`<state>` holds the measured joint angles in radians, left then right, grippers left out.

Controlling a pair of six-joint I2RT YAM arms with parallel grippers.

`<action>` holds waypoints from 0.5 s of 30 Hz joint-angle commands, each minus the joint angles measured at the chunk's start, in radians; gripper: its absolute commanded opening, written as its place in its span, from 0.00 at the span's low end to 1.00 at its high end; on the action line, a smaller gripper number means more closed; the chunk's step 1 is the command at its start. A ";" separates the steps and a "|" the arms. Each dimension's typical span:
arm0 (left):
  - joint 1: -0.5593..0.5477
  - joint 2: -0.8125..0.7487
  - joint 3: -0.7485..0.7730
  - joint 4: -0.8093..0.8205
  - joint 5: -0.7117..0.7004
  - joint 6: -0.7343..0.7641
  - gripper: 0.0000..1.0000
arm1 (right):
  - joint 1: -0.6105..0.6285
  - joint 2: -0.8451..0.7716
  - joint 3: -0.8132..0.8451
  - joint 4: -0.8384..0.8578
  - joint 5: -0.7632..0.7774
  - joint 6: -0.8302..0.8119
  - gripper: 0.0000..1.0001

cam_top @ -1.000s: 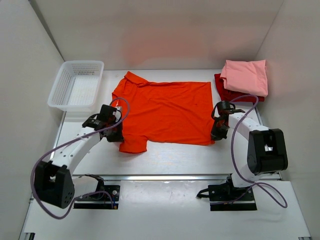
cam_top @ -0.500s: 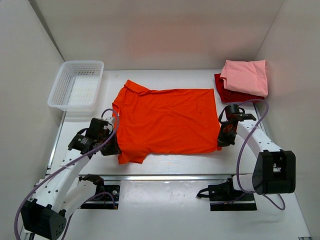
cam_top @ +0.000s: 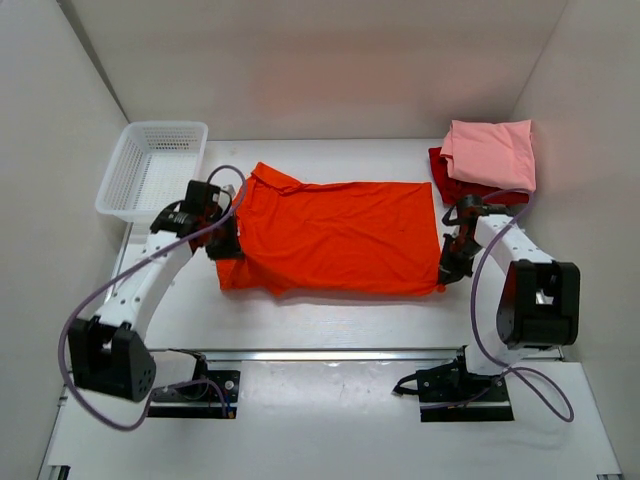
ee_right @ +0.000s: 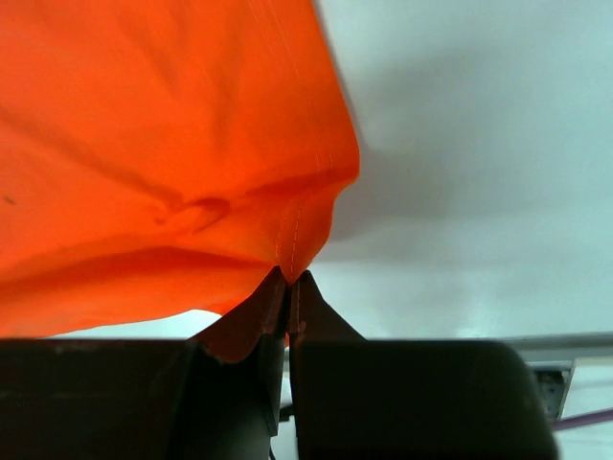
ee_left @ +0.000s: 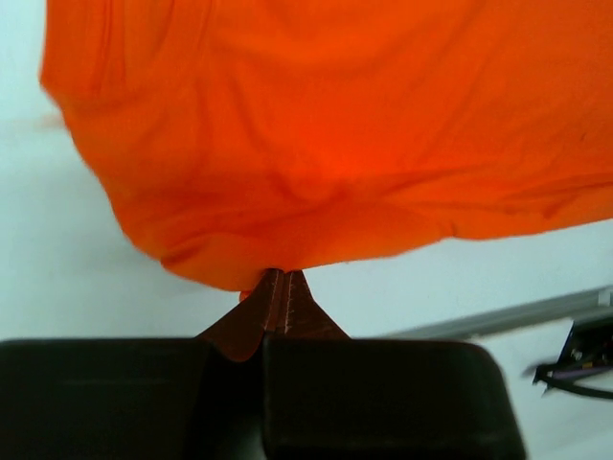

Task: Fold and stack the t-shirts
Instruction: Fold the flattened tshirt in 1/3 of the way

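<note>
The bright orange t-shirt (cam_top: 335,235) lies spread across the middle of the table, its near edge lifted and doubled back. My left gripper (cam_top: 226,246) is shut on its left side near the sleeve; the left wrist view shows the cloth (ee_left: 316,125) hanging from the closed tips. My right gripper (cam_top: 452,268) is shut on its near right corner; the right wrist view shows the hem (ee_right: 172,144) pinched there. The light pink t-shirt (cam_top: 490,152) lies folded on top of the dark red t-shirt (cam_top: 452,186) at the back right.
A white mesh basket (cam_top: 155,170) stands at the back left, just beyond my left arm. White walls close in the table on three sides. A metal rail (cam_top: 330,352) runs along the near edge.
Both grippers have lifted and carried the shirt's near edge away from the rail toward the back. The left sleeve no longer lies flat; the shirt looks shorter front to back.
</note>
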<state>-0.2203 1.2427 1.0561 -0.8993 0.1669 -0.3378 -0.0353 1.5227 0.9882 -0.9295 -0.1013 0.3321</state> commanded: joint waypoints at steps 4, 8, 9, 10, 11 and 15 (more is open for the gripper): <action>0.021 0.200 0.169 0.056 -0.020 0.068 0.00 | -0.020 0.135 0.154 -0.009 -0.037 -0.044 0.00; 0.036 0.331 0.240 0.066 -0.046 0.088 0.00 | -0.011 0.229 0.245 0.000 -0.047 -0.039 0.00; 0.041 0.368 0.261 0.079 -0.041 0.089 0.00 | -0.012 0.246 0.257 0.000 -0.043 -0.033 0.00; 0.038 0.382 0.290 0.088 -0.043 0.089 0.00 | -0.011 0.261 0.279 -0.003 -0.047 -0.030 0.00; 0.039 0.414 0.304 0.089 -0.041 0.089 0.00 | -0.011 0.280 0.303 0.003 -0.043 -0.025 0.00; 0.055 0.509 0.415 0.099 -0.046 0.085 0.00 | -0.021 0.323 0.360 -0.002 -0.057 0.005 0.00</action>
<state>-0.1799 1.7390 1.3838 -0.8349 0.1368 -0.2680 -0.0475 1.8343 1.2896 -0.9298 -0.1463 0.3164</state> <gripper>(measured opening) 0.014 0.008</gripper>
